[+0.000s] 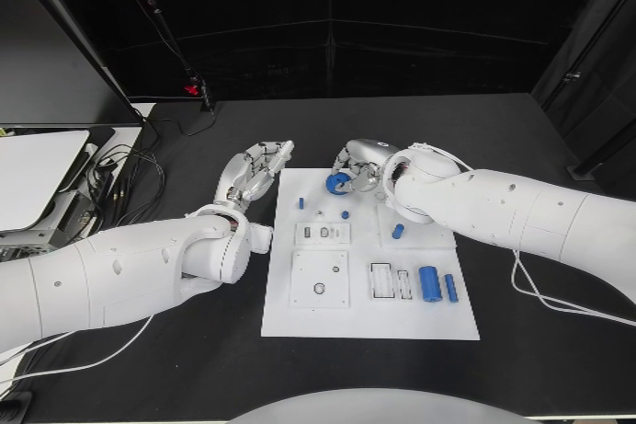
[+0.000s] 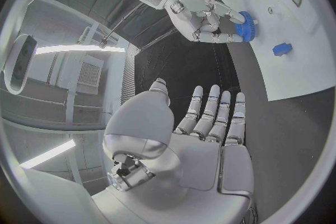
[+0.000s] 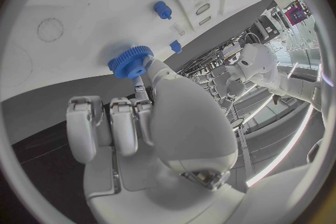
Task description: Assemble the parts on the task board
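Note:
The white task board lies in the middle of the black table. At its far edge my right hand pinches a blue gear between thumb and fingers, low over the board. The right wrist view shows the gear at the thumb tip of the right hand, over the board. My left hand hovers beside the board's far left corner with straight, spread fingers and holds nothing. In the left wrist view the left hand is flat, with the right hand and gear beyond it.
Small blue pegs stand on the board's far half. Two blue cylinders lie near its right edge beside a slotted block. Cables and a white box sit at the table's far left.

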